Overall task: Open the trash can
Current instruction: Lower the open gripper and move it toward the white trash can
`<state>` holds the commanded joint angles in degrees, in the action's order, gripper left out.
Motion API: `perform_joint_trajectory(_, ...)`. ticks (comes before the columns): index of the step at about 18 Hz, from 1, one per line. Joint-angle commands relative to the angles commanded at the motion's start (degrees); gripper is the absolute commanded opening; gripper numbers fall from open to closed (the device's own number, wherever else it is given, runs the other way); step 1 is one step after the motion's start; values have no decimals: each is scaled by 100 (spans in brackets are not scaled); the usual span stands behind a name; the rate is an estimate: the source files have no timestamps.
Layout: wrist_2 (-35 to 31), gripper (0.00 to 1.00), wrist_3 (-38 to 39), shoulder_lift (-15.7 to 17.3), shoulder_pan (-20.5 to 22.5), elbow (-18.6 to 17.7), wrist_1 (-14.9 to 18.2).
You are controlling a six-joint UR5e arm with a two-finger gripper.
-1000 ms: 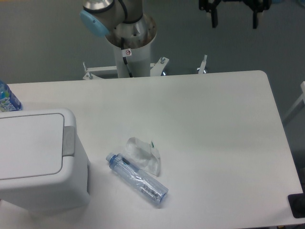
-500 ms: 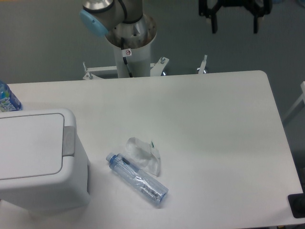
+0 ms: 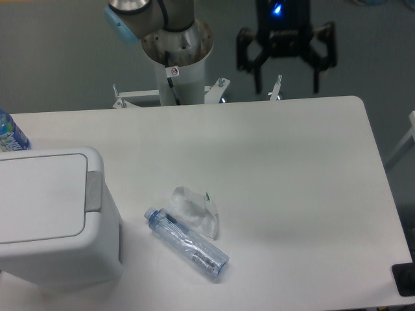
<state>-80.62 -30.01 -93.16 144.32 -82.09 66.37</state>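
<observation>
Above the desk's (image 3: 292,162) far edge, the gripper (image 3: 286,81) hangs with fingers wide apart; trash can (image 3: 55,220) sits lid-down at the near-left corner.

We see the trash can (image 3: 52,220) in plain white, its push tab (image 3: 93,192) a pale grey. The table (image 3: 285,168) is white too, against a dull grey floor (image 3: 58,58). The clear plastic bottle (image 3: 188,243) shows a blue tint and a blue cap; the crumpled wrapper (image 3: 194,208) beside it is translucent white with a small green mark. The gripper (image 3: 286,81) is black with a blue light glowing above it. The arm's joint cap (image 3: 120,29) is light blue, its column (image 3: 175,74) white. At the left edge a second bottle (image 3: 10,135) has a blue label
</observation>
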Motion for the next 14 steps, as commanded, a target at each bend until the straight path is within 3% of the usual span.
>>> perform_joint_trajectory(2, 186, 100, 538, -53, -18, -53, -211)
perform_joint_trajectory(7, 195, 100, 1216, -307, -430, -44, -274)
perform_joint_trajectory(14, 195, 100, 1594, -572, -870, -17, -537)
